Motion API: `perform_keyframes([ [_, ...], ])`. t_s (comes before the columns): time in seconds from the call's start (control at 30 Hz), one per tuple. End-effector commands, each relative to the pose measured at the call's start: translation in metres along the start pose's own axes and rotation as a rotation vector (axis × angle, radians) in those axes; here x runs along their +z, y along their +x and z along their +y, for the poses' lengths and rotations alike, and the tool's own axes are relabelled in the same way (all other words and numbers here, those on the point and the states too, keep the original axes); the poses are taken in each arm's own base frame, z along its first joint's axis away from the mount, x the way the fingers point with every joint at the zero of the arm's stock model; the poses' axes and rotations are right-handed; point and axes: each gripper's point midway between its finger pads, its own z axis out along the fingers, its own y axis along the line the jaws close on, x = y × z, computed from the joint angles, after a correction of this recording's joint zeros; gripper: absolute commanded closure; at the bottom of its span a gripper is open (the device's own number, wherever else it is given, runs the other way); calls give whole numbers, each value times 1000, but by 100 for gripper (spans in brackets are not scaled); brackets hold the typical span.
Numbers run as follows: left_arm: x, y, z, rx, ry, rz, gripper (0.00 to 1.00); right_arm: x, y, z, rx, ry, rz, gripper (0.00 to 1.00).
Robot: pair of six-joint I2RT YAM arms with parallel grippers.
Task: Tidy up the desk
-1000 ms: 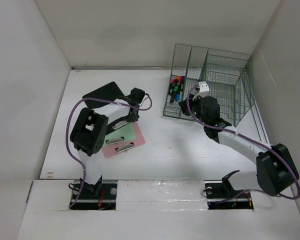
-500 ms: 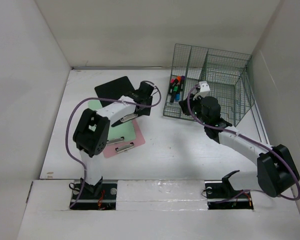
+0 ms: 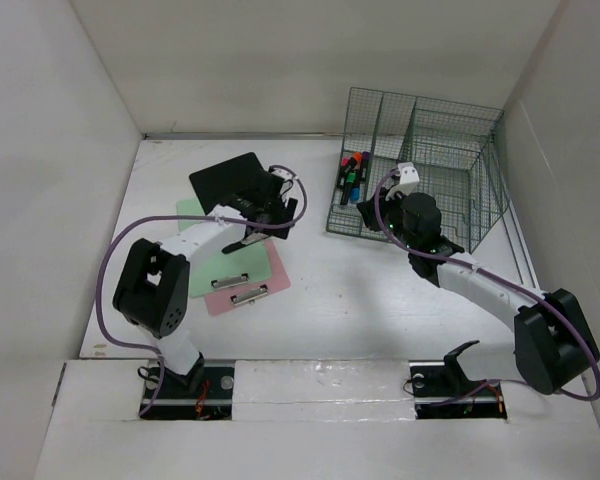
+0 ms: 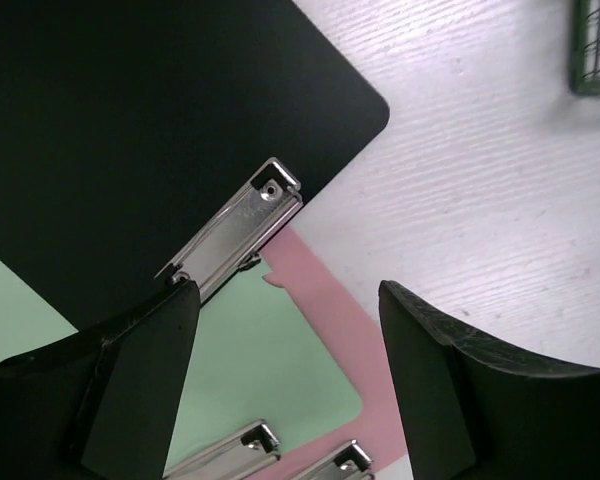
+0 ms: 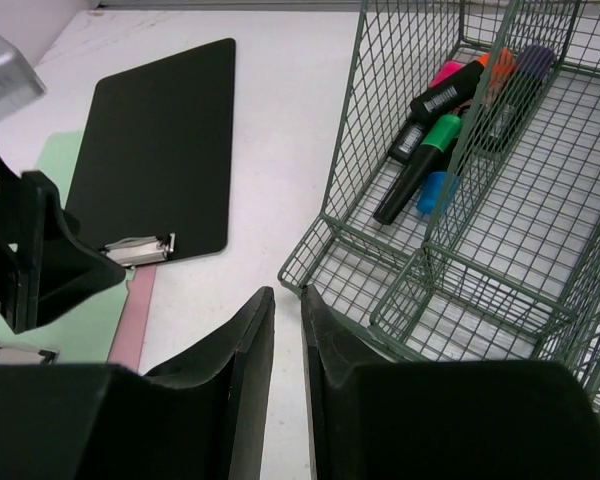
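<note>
On the white desk (image 3: pixel 340 290) lie three clipboards. The black clipboard (image 3: pixel 225 178) is farthest, and its metal clip (image 4: pixel 242 228) rests over the green clipboard (image 4: pixel 270 360). The green one lies on the pink clipboard (image 3: pixel 265 285). My left gripper (image 4: pixel 288 295) hovers open over the green and pink boards, just near of the black board's clip, with nothing between its fingers. My right gripper (image 5: pixel 287 292) hangs above the desk by the near left corner of the green wire rack (image 5: pixel 380 290). Only a narrow slit parts its fingers, and they hold nothing.
Several coloured markers (image 5: pixel 430 140) lie in the rack's left compartment. The rack (image 3: pixel 420 170) stands at the back right, near the right side wall. White walls close the desk at left, back and right.
My left gripper has opened and let go of the black clipboard, which now lies a little farther right. The left arm has risen. The right arm has not moved.
</note>
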Motion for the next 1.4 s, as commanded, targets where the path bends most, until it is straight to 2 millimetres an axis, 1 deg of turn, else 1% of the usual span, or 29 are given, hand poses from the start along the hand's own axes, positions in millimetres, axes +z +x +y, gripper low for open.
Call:
perform_keyframes([
  [0.0, 1, -13, 9, 89, 66, -45, 31, -4, -23, 8, -6, -36, -84, 77],
  [0.03, 3, -13, 18, 80, 88, -34, 31, -3, -23, 8, -7, -34, -83, 77],
  [0.13, 7, -11, 26, 69, 151, -22, 31, -2, -20, 7, -6, -33, -80, 77],
  [0.2, 10, -7, 23, 86, 173, -7, 31, -1, -21, 8, -6, -42, -82, 77],
  [0.23, 16, 1, 21, 98, 187, 22, 31, -1, -20, 8, -6, -41, -79, 77],
  [0.3, 22, 8, 18, 109, 202, 53, 31, 0, -18, 7, -6, -36, -74, 77],
  [0.33, 27, 15, 18, 110, 206, 82, 31, -1, -18, 7, -7, -35, -76, 77],
  [0.43, 37, 23, 21, 116, 187, 110, 31, -3, -22, 7, -9, -33, -85, 77],
  [0.5, 39, 25, 20, 122, 192, 122, 31, -3, -22, 7, -12, -31, -85, 77],
  [0.53, 41, 30, 19, 124, 199, 138, 31, -2, -23, 7, -10, -30, -87, 77],
  [0.7, 47, 34, 27, 124, 147, 143, 31, -2, -21, 6, -12, -31, -82, 77],
  [0.87, 60, 51, 30, 118, 127, 198, 32, -4, -24, 6, -11, -25, -90, 77],
  [0.93, 61, 53, 32, 130, 92, 207, 33, -4, -24, 5, -14, -23, -91, 77],
  [0.97, 59, 50, 31, 136, 82, 200, 33, -4, -24, 5, -13, -22, -91, 77],
  [1.0, 55, 44, 26, 144, 90, 176, 33, -4, -24, 5, -14, -20, -92, 77],
  [1.03, 54, 40, 33, 146, 52, 165, 33, -4, -24, 5, -13, -20, -92, 77],
  [1.1, 48, 34, 35, 142, 42, 143, 34, -4, -24, 6, -11, -25, -90, 77],
  [1.13, 41, 25, 32, 138, 60, 109, 35, -4, -24, 6, -11, -25, -90, 77],
  [1.2, 32, 15, 30, 134, 72, 71, 35, -3, -23, 6, -11, -24, -87, 77],
  [1.23, 22, 3, 25, 128, 102, 25, 35, -2, -22, 5, -13, -23, -84, 77],
  [1.37, 7, -20, 24, 126, 113, -53, 34, -2, -21, 6, -11, -27, -80, 77],
])
